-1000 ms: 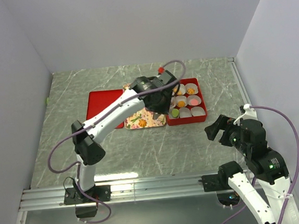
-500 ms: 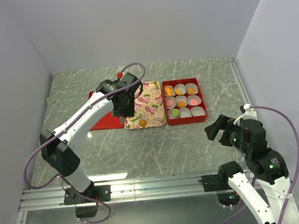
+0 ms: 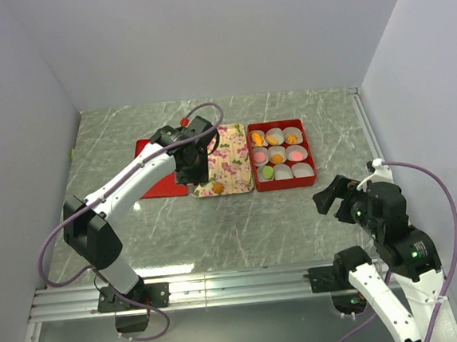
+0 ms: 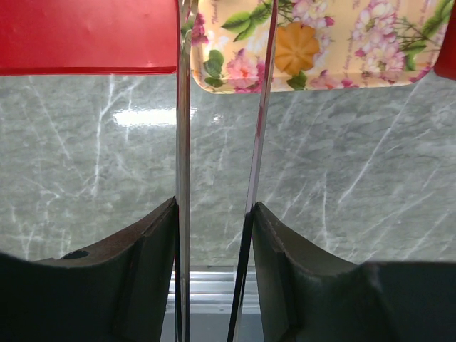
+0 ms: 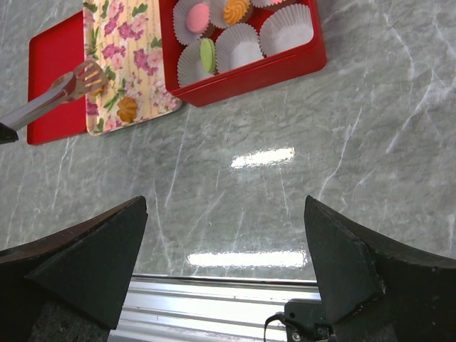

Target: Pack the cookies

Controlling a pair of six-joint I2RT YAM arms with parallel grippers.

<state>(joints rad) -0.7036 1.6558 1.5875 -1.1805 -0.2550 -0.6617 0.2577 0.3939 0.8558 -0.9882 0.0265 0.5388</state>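
The red box (image 3: 313,157) holds white paper cups, several with orange, pink and green cookies (image 3: 276,158) in them; the right wrist view shows a green one (image 5: 207,55). One orange cookie (image 3: 217,187) (image 4: 297,48) lies on the floral tray (image 3: 234,158) at its near left corner. My left gripper (image 3: 189,163) (image 4: 214,206) is shut on metal tongs (image 4: 183,128) (image 5: 68,84), whose tips hang over the tray's left edge, just short of that cookie. My right gripper (image 3: 331,196) (image 5: 224,206) stands open over bare table, near right of the box.
A flat red lid (image 3: 170,188) (image 4: 85,35) lies left of the tray, partly under my left arm. Grey walls close in the marble table on three sides. A metal rail (image 3: 238,282) runs along the near edge.
My left arm swung with the tongs from over the box's left side to the tray's left edge, then eased slightly back to the right. The right arm has not moved.
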